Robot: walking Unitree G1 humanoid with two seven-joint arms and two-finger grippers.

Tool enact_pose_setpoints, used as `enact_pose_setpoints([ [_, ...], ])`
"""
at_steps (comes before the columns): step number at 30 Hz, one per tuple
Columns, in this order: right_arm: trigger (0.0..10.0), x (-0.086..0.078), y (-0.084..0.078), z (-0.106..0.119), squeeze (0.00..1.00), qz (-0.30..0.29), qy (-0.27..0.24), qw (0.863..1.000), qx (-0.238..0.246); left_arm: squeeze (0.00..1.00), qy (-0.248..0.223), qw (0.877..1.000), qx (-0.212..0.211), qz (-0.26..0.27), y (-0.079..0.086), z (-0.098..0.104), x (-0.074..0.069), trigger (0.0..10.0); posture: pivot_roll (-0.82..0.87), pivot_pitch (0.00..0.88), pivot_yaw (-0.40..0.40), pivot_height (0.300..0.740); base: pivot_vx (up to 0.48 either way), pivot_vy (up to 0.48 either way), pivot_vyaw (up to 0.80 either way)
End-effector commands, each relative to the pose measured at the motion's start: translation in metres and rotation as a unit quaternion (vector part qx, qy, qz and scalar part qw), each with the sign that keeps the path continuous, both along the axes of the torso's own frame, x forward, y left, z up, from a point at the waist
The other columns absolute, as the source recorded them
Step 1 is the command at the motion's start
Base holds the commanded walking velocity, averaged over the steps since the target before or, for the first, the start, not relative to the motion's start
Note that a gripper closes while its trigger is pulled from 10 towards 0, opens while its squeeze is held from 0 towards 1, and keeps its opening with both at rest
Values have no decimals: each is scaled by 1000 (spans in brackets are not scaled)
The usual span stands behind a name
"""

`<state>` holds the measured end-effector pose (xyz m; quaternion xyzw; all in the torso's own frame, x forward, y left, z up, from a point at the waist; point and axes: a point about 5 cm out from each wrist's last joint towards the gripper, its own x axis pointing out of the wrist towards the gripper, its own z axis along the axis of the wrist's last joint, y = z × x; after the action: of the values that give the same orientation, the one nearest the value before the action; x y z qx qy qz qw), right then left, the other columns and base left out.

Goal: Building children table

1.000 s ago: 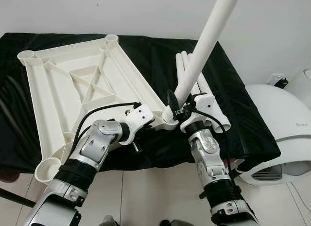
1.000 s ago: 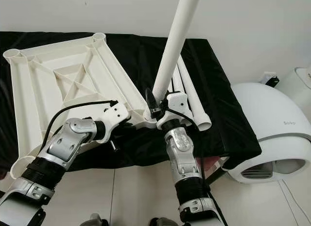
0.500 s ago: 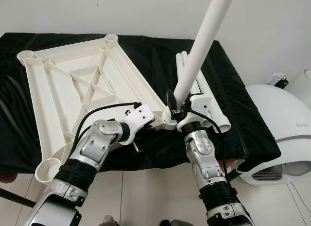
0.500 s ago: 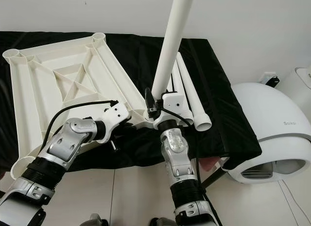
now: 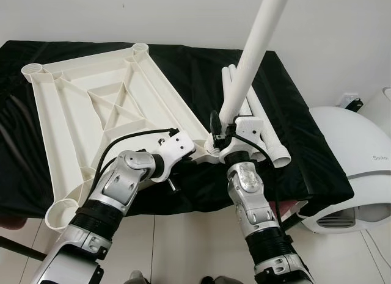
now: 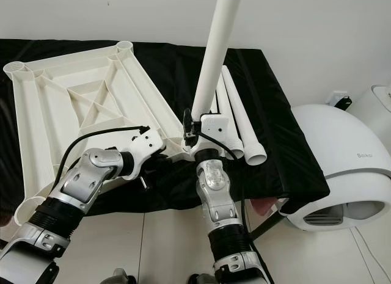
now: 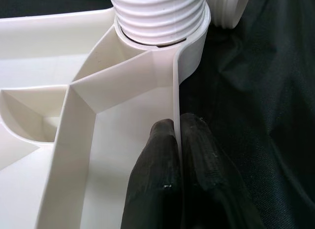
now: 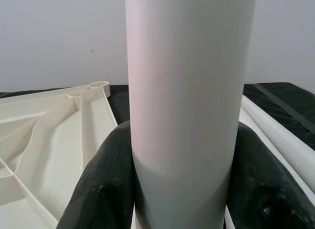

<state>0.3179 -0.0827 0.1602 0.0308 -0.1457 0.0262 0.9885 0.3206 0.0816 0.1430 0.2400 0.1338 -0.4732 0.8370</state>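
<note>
Pinching tabletop rim (image 7: 175,91) with left end effector (image 7: 178,155) for steadiness; right end effector (image 8: 189,189) grasping upright leg (image 5: 250,64), seating it into the adjacent corner socket (image 7: 158,15).

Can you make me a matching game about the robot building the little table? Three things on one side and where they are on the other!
Things:
1. left gripper
2. right gripper
3. spare legs

Places:
A. lying flat on the black cloth
B. pinching the tabletop rim
C. clamped round the upright leg

Pairs: 1-B, 2-C, 3-A
</note>
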Motion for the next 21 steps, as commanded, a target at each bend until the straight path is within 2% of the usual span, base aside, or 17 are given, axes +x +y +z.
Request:
enact_pose_setpoints([
  [1,10000,-6,-18,-38,0,-63,86,994,-12,0,-10,999,16,44,8,-6,3,10000,15,49,-45,740,0,0,0],
  [10,10000,-11,-14,-38,0,-74,83,994,-15,0,-13,999,16,46,8,-5,4,10000,19,54,-48,740,0,0,0],
  [21,10000,-18,-11,-44,0,-82,105,991,-12,0,-14,998,15,51,10,-3,5,10000,17,68,-50,740,0,0,0],
])
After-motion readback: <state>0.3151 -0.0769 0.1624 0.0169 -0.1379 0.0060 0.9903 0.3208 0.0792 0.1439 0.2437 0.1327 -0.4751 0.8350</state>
